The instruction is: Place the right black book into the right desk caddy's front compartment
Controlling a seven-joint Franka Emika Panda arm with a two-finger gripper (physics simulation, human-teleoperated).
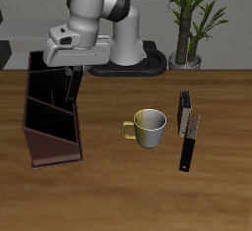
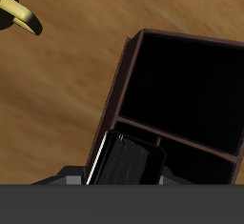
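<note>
Thick plain black hardback book [image 2: 127, 161] held on edge between the fingers of the two-finger gripper [image 1: 71, 83], long axis roughly vertical, glossy spine and a pale strip of page edges showing in the wrist view. Jaws closed on the book. Book hanging above the long open-topped dark brown-maroon desk caddy [image 1: 39, 137], over its back part, lower end at about the height of the caddy's rim; whether touching a wall or divider, cannot tell. White Franka arm [image 1: 98, 9] reaching forward from the base at the table's back, wrist bent over, gripper pointing straight down at the caddy. Caddy lying with its long axis running from table back toward front edge, slightly angled, black inside, dividers visible across it. In wrist view, one large black compartment open past the book, a divider between it and the compartment directly beneath the book. Cream ceramic mug [image 1: 149, 127] with yellowish handle beside the caddy, well apart from it. Beyond the mug from the caddy, a slim black book with a grey speckled face [image 1: 193, 127] and a thin long black book [image 1: 185, 132], lying close together on the wooden table [image 1: 118, 196]. Potted green plant [image 1: 192, 19] behind the table, far from the caddy.
</note>
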